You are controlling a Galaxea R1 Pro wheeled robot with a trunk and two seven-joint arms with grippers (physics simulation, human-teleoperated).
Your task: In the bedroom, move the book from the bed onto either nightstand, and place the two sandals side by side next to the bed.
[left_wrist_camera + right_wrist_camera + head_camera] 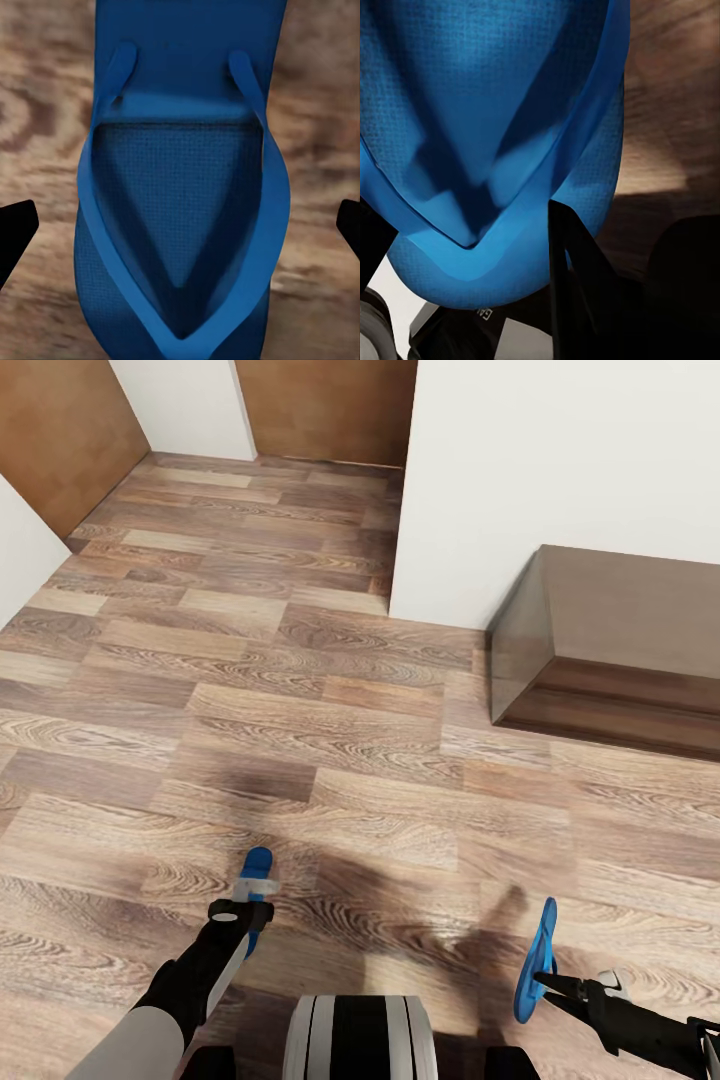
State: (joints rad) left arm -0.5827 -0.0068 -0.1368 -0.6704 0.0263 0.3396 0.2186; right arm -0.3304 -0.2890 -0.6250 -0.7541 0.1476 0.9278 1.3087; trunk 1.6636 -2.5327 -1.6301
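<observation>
Our right jaws (540,982) clamp one flat bright blue flip-flop sandal (257,870) (536,958) above open brown wood-plank floor (300,690); our left jaws are open around another lying on it.

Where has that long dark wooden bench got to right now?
In the head view the dark wooden bench stands on the right, against the white wall, on the wood-plank floor ahead of the right gripper.

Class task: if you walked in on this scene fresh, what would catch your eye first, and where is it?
Two bright blue sandals, one at each gripper: the left gripper is open around the left sandal on the floor, the right gripper holds the right sandal on edge. The right one hangs over the wood-plank floor, with a dark wooden bench against the wall at right.
</observation>
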